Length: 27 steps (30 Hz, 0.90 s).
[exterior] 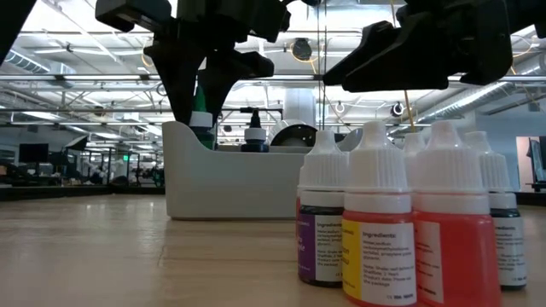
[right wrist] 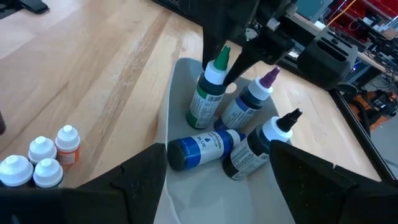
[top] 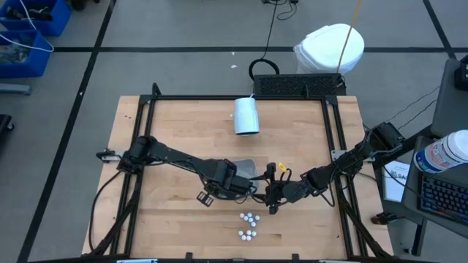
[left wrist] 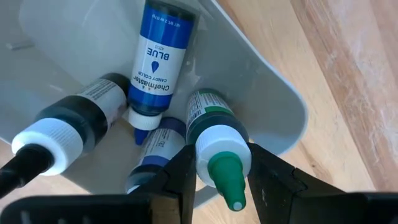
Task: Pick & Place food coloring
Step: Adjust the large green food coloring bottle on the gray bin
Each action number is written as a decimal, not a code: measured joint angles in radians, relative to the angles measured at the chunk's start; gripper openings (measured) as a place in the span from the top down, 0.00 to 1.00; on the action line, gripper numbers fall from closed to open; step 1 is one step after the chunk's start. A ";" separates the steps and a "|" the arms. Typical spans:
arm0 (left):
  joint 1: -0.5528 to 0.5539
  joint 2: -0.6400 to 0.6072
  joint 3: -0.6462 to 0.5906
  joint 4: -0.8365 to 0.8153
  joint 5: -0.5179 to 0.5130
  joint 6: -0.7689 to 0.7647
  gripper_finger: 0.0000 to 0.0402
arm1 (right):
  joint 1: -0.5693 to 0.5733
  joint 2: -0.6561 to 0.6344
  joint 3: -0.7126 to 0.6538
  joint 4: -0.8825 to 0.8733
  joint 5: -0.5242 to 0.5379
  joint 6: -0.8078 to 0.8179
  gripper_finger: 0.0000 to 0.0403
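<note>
A white tray (right wrist: 180, 81) sits mid-table and holds several food coloring bottles: a blue one (right wrist: 202, 146) lying flat, a purple-tipped one (right wrist: 249, 102) and a black-tipped one (right wrist: 258, 146). My left gripper (left wrist: 221, 165) points down into the tray, shut on a green bottle (right wrist: 205, 99). My right gripper (right wrist: 217, 186) is open and level, with both fingers above the tray's end. Several small white-capped food coloring bottles (top: 248, 225) stand on the table nearer the front edge. My left gripper pinches the green bottle's white cap (left wrist: 214, 146) between its two fingers (left wrist: 180, 174), just below the green nozzle (left wrist: 230, 186). The fingers come from above, pointing down. The bottle stands tilted, its lower end (right wrist: 199, 121) down in the tray among the others. Whether my right gripper touches the tray, I cannot tell.
A large white cup (top: 246, 115) lies on its side near the table's far edge. In the low view the small bottles (exterior: 378, 230) crowd the foreground in front of the tray (exterior: 230, 183). Bare wood lies on the table's left and right.
</note>
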 joint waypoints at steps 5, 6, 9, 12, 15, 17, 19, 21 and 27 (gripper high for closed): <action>0.001 -0.002 -0.024 0.005 0.016 -0.006 0.69 | 0.000 0.000 0.000 -0.004 0.000 0.014 0.33; 0.001 -0.004 -0.031 0.005 0.018 -0.008 0.69 | 0.000 0.000 0.000 -0.004 0.000 0.018 0.33; 0.001 -0.005 -0.054 0.004 0.009 -0.030 0.69 | 0.000 0.000 0.000 -0.004 -0.003 0.026 0.33; 0.001 -0.004 -0.069 0.004 -0.010 -0.053 0.66 | 0.000 0.000 0.000 0.001 -0.027 0.027 0.33; 0.000 0.000 -0.071 0.004 -0.050 -0.071 0.52 | 0.000 0.000 0.000 0.004 -0.029 0.027 0.33; -0.002 0.000 -0.073 0.001 -0.067 -0.076 0.44 | 0.000 0.000 0.000 0.003 -0.028 0.027 0.33; -0.004 0.000 -0.074 0.001 -0.076 -0.076 0.39 | 0.000 0.000 0.000 0.005 -0.027 0.027 0.33; -0.004 0.000 -0.074 0.003 -0.076 -0.076 0.36 | 0.000 0.000 0.000 0.012 -0.027 0.026 0.33; -0.007 -0.002 -0.073 -0.001 -0.073 -0.069 0.37 | 0.000 0.000 0.000 0.017 -0.027 0.024 0.33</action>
